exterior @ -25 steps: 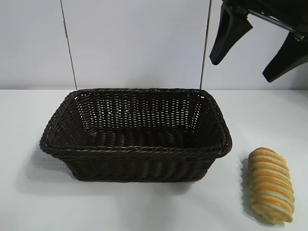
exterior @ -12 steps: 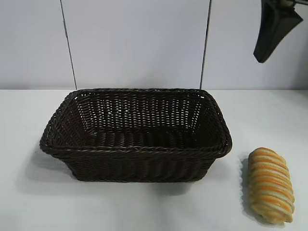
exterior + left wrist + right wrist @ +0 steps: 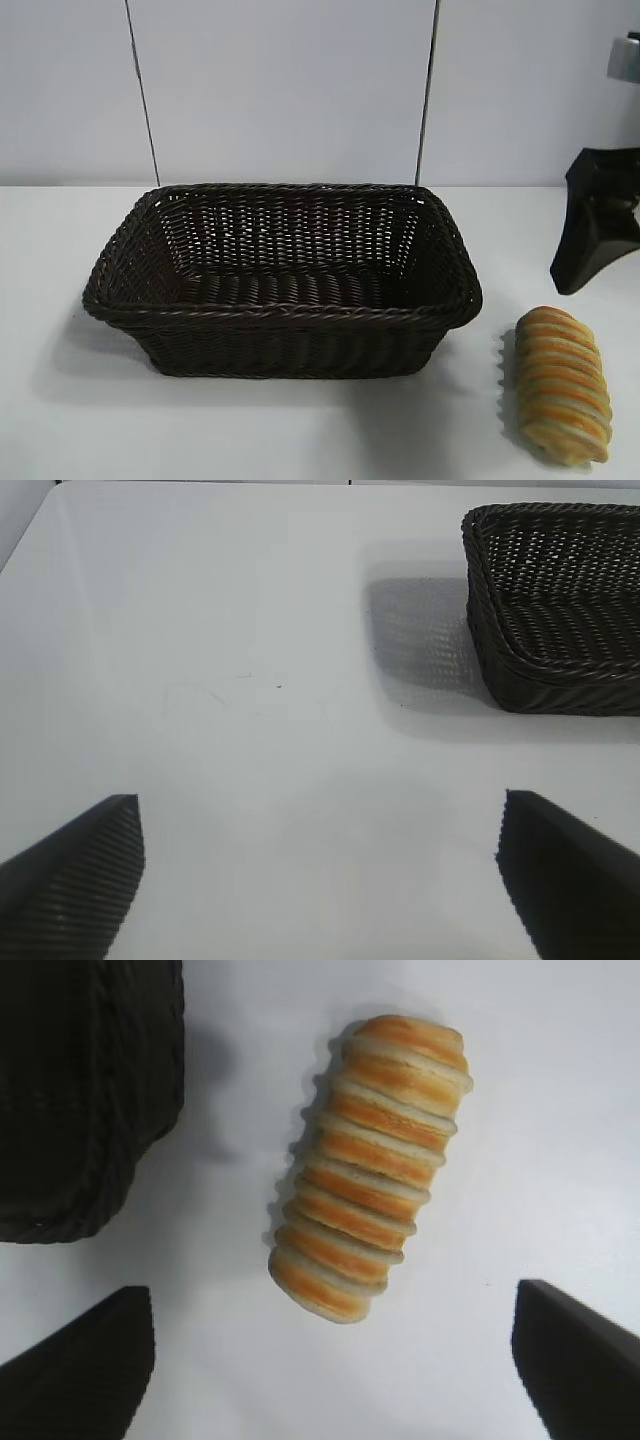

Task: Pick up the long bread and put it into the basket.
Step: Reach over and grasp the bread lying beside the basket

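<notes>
The long bread point(image 3: 563, 385), a golden loaf with orange and cream ridges, lies on the white table to the right of the basket point(image 3: 280, 312). The dark brown wicker basket holds nothing that I can see. My right gripper point(image 3: 330, 1300) hangs open over the loaf's point(image 3: 370, 1165) near end, not touching it; one black finger point(image 3: 592, 230) shows at the exterior view's right edge, behind the bread. My left gripper point(image 3: 318, 800) is open over bare table, well away from the basket point(image 3: 560, 600).
The white table point(image 3: 60, 420) stretches to the left of and in front of the basket. A pale wall point(image 3: 280, 90) with two dark vertical seams stands behind it.
My right gripper has come down from the upper right and moved rightward, and now hangs low just behind the bread. Bread and basket have not moved.
</notes>
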